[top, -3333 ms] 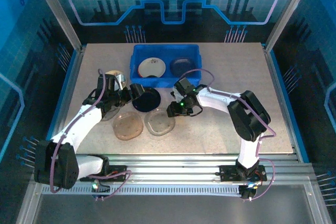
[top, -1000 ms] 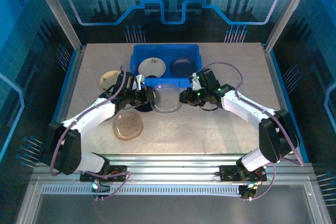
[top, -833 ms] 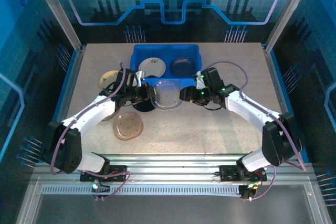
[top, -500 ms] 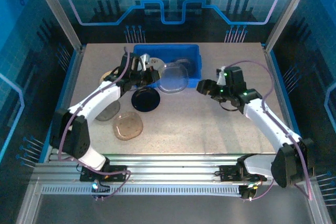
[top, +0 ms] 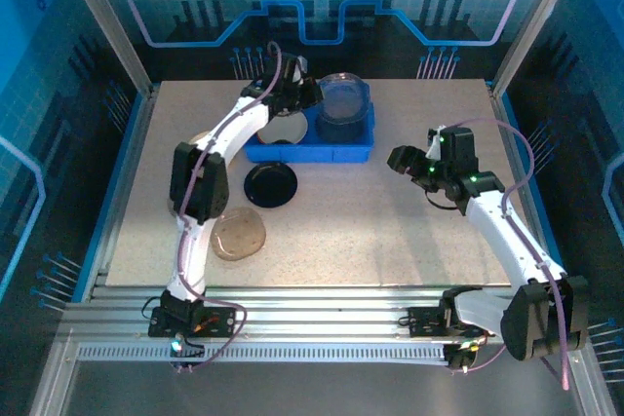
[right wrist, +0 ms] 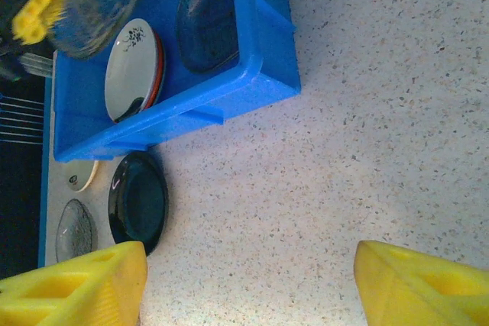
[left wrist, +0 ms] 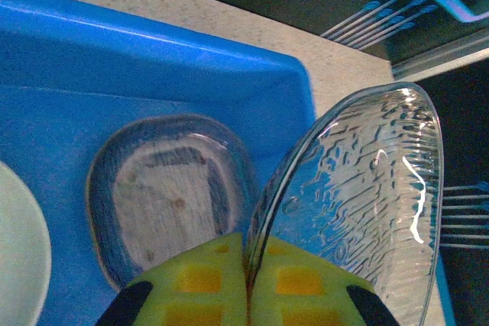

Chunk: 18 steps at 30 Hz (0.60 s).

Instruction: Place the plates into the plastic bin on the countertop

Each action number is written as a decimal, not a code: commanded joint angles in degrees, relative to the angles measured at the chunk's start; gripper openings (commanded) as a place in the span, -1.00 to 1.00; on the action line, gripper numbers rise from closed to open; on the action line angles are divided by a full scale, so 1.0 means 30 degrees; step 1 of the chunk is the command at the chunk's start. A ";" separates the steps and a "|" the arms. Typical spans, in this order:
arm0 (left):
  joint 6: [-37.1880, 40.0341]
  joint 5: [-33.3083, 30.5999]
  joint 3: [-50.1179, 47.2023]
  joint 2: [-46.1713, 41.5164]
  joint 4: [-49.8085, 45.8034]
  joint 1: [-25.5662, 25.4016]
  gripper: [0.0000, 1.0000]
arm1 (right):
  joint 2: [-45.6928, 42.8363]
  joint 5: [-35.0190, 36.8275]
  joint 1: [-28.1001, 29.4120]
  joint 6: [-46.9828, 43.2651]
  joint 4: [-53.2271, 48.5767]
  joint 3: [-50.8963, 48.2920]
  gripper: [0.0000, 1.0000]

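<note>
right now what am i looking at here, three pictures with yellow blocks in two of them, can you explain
These are two robot arms bolted side by side, each ending in a two-finger gripper. The wide picture comes from a fixed camera above; the other two from cameras on the wrists, so the yellow blocks are gripper fingers. On the beige countertop sit a blue plastic bin, a black plate and a brownish translucent plate. The left gripper pinches the rim of a clear ribbed plate, tilted over the bin. The right gripper is open, holding nothing, above the countertop.
</note>
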 commanded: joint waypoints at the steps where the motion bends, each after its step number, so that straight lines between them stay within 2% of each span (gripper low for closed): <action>1: 0.0472 -0.1053 0.2786 0.1992 -0.1821 0.0218 -1.00 | -0.0175 -0.0165 -0.0309 0.0033 -0.0304 -0.0228 0.45; 5: 0.0225 -0.1154 0.4473 0.3667 -0.2120 0.0314 -1.00 | -0.0041 -0.0201 -0.0433 -0.0208 -0.0365 -0.0228 0.44; 15: -0.0134 -0.0994 0.4586 0.4920 -0.2356 0.0373 -1.00 | 0.1107 -0.1129 -0.0439 -0.0066 0.0481 -0.0785 0.44; 16: -0.0135 -0.0925 0.4632 0.4962 -0.2320 0.0373 -0.95 | 0.1164 -0.1175 -0.0410 -0.0062 0.0539 -0.0758 0.44; 18: -0.0077 -0.0753 0.4733 0.5054 -0.2308 0.0373 -0.61 | 0.1168 -0.1150 -0.0236 -0.0063 0.0656 -0.0784 0.45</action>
